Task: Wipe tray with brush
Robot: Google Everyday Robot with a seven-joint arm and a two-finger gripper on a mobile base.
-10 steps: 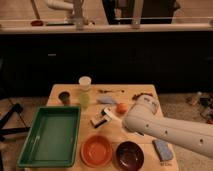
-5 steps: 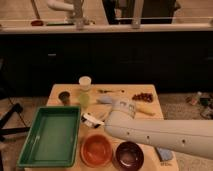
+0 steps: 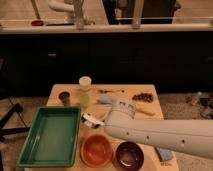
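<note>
Claw (image 3: 101,121) pressed together at the tip of the long white arm (image 3: 165,135), just right of the large rectangular green plastic tray (image 3: 50,137), near its far right corner. Swung in toward the tray over the past second, now covering much of the wooden counter (image 3: 67,88) right of it. Slim white dish brush (image 3: 90,119) with dark accents lying between tray and claw; touching or apart, cannot tell. Probably a reach only: no grasp yet, no wiping begun.
</note>
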